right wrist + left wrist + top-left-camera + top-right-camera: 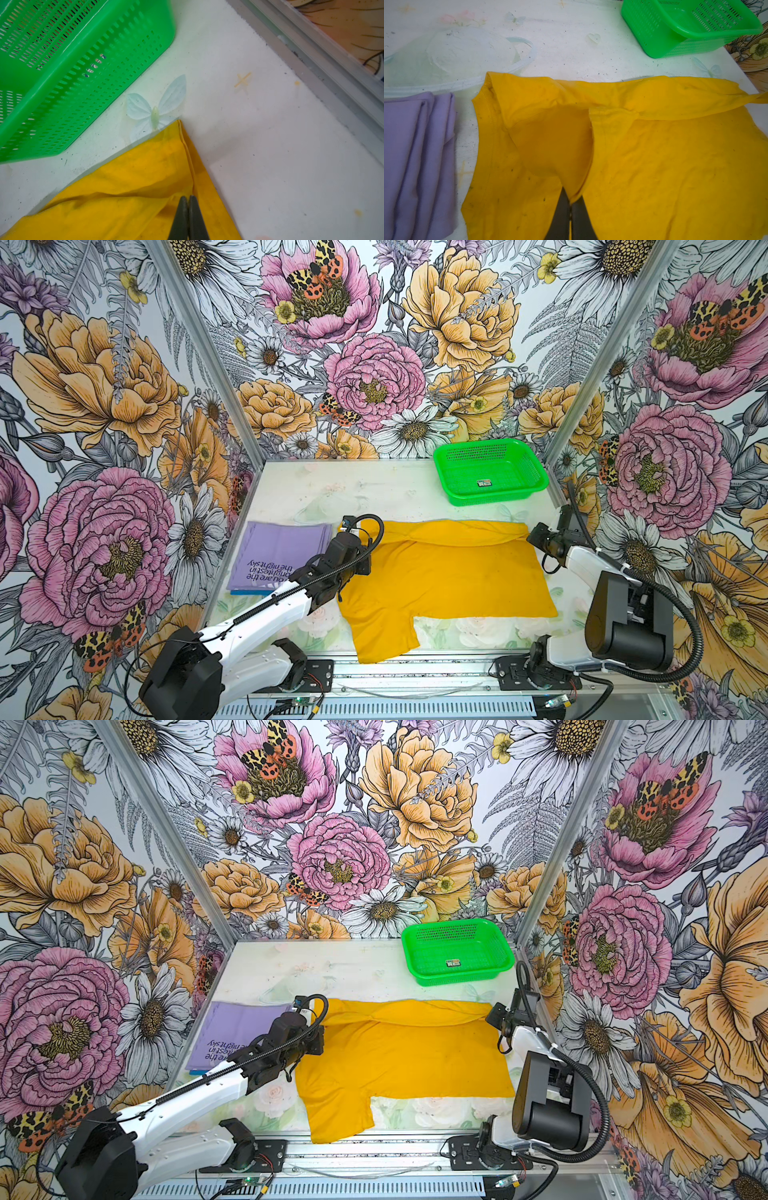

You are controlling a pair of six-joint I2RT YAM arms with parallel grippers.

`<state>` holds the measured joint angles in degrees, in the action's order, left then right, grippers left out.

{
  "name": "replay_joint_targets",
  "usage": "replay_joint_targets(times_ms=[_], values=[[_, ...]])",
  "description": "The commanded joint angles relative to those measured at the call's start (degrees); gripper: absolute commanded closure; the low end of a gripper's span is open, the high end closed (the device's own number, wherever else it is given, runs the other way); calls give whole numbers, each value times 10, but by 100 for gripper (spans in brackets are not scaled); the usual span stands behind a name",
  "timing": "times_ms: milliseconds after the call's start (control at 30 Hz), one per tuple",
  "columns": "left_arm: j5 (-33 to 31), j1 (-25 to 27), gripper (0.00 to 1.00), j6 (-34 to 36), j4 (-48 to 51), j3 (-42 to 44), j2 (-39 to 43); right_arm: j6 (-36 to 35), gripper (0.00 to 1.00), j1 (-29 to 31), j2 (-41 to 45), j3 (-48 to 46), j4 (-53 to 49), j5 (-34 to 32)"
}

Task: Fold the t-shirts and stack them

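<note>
Yellow t-shirt, fold pinched in left pincer, corner in right pincer, both arms outstretched low.

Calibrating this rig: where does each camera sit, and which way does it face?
Top view: high in front, facing down toward the back wall; left arm, right arm show.
Top view: alongside, same aim; yellow t-shirt central.
Left wrist: on left arm, along shut jaws pinching the yellow t-shirt.
Right wrist: on right arm, jaws shut on that shirt's edge.
Shared: shirt, green basket.

White arms, black joints, ribbed black cables, dark claws
</note>
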<state>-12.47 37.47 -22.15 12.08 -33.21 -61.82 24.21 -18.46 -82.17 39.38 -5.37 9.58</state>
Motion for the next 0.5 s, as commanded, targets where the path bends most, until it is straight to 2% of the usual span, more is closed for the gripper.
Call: replay_joint_targets(times_ms=[0, 300, 333, 367, 400, 433, 467], values=[[-3, 12, 100, 5, 11, 11, 12, 11, 100, -3, 20, -21, 37, -16], [-20, 48, 100, 0, 23, 18, 11, 9, 100, -4, 56, -43, 34, -15], [-22, 49, 100, -1, 28, 15, 14, 11, 97, -4, 62, -45, 33, -15], [-24, 49, 100, -3, 39, 10, 19, 12, 87, -5, 71, -46, 31, -12], [-28, 49, 76, -3, 52, 1, 27, 13, 74, -5, 81, -45, 25, -12], [-31, 48, 48, -3, 63, -6, 38, 14, 60, -6, 91, -44, 18, -13], [-36, 49, 30, -4, 75, -14, 51, 14, 48, -8, 101, -39, 10, -12]])
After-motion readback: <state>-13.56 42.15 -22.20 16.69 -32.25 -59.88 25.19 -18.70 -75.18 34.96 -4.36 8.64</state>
